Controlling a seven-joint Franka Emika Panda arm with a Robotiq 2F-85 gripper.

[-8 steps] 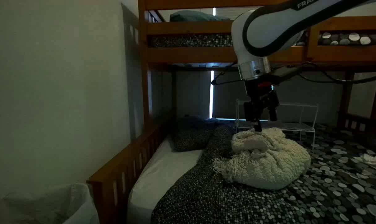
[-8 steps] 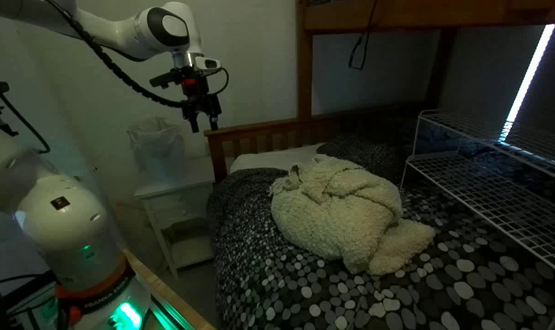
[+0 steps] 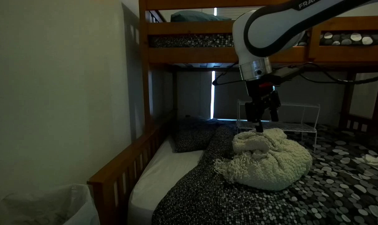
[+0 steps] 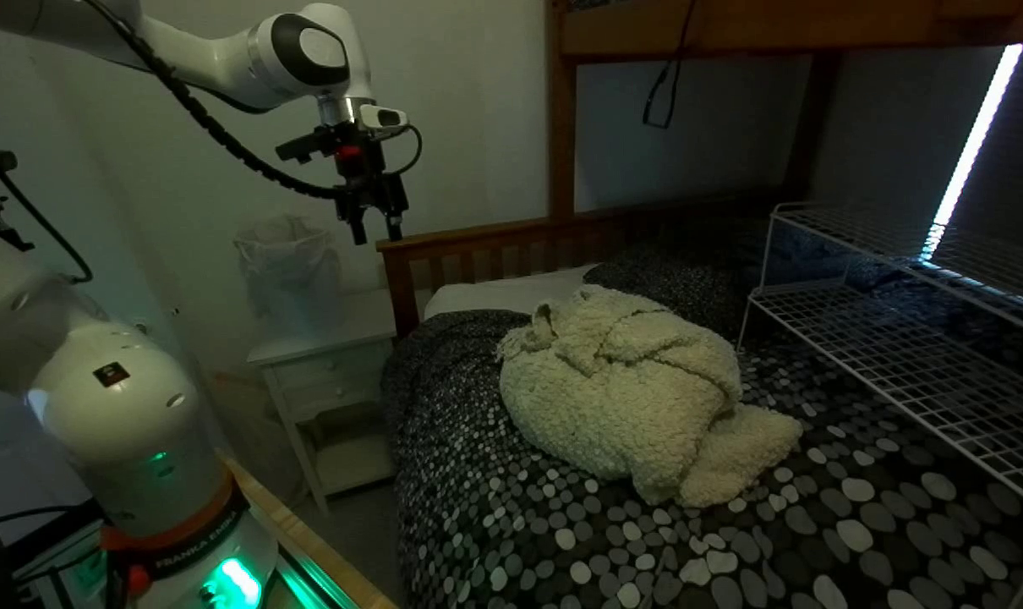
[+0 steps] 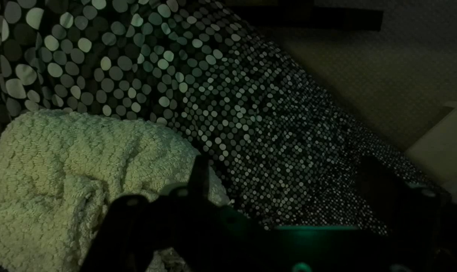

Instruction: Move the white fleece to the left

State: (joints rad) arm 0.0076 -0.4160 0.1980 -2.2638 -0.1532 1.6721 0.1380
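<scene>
I hold my pincer [image 4: 377,238] spread, with the white fleece [image 5: 73,177] lower down and left of its gap in the wrist view.

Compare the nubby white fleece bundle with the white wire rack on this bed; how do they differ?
The nubby white fleece bundle is a rounded, rumpled heap; the two-tier white wire rack is straight-edged.
The fleece hides what lies beneath it; the rack is see-through mesh.
The fleece lies slumped; the rack stands on thin legs.
Both look pale and rest on the dark dotted bedspread.
</scene>
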